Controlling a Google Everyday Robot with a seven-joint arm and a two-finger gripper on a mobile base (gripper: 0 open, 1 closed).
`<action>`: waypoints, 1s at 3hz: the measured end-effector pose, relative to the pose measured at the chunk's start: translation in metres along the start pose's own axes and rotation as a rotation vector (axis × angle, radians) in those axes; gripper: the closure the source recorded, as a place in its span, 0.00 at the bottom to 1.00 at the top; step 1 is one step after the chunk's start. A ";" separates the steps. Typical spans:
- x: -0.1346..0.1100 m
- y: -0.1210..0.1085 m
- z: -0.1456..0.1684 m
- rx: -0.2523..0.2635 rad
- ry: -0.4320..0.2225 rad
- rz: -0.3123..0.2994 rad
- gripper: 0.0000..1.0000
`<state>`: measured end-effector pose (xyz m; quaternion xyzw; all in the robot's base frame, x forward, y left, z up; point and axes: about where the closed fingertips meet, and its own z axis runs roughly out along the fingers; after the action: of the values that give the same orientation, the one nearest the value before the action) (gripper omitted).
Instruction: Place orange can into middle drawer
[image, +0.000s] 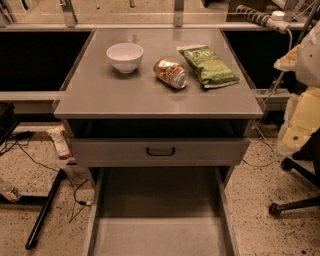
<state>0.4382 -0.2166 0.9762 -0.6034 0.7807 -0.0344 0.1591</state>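
The orange can (170, 73) lies on its side on the grey cabinet top (150, 97), between a white bowl and a green snack bag. The middle drawer (160, 220) is pulled out wide below, and its flat grey floor is bare. My gripper (290, 59) is at the right edge of the camera view, beyond the cabinet's right side and well apart from the can. It holds nothing that I can see.
A white bowl (125, 56) stands left of the can. A green snack bag (207, 66) lies right of it. The drawer front with the black handle (160, 151) sits above the open drawer. Cables and a black bar (45, 210) lie on the floor at left. A chair base (295, 200) stands at right.
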 end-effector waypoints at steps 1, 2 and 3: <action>-0.002 -0.002 -0.001 0.008 -0.006 -0.003 0.00; -0.025 -0.019 0.003 0.043 -0.063 -0.029 0.00; -0.059 -0.042 0.009 0.086 -0.143 -0.070 0.00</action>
<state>0.4934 -0.1705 0.9900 -0.6238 0.7435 -0.0304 0.2390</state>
